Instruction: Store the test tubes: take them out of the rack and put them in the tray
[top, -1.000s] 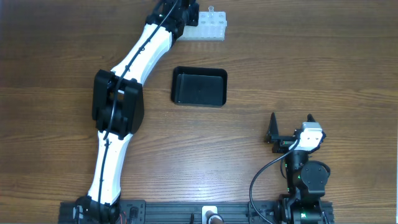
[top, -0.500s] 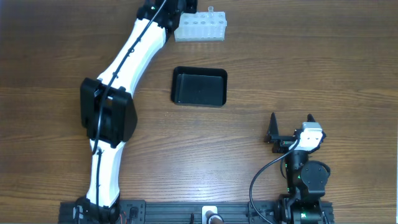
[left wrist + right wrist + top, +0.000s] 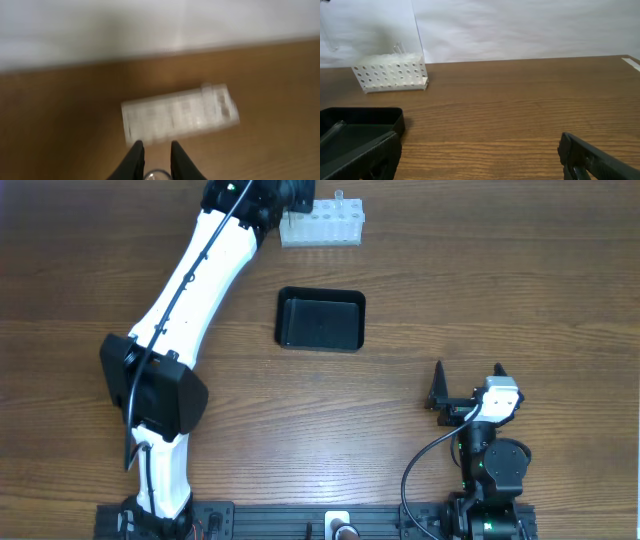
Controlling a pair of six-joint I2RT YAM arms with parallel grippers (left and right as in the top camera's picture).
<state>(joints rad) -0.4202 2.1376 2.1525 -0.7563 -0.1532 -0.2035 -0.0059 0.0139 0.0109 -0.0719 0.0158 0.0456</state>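
The white test tube rack point(image 3: 322, 227) stands at the table's far edge, with one clear tube point(image 3: 340, 195) upright near its right end. My left gripper point(image 3: 293, 194) hangs above the rack's left end. In the blurred left wrist view its fingers point(image 3: 135, 157) sit close together with the round rim of a clear test tube point(image 3: 155, 174) between them, and the rack point(image 3: 179, 118) lies well below. The black tray point(image 3: 300, 338) sits in the middle of the table. It is empty. My right gripper point(image 3: 467, 383) rests open near its base, holding nothing.
A white wall point(image 3: 530, 27) rises just behind the table's far edge. Bare wooden tabletop point(image 3: 500, 290) stretches to the right of the rack and tray, and between the tray and the right arm.
The left arm's elbow has swung down and to the left while its gripper stayed over the rack's left end. The right arm has not moved.
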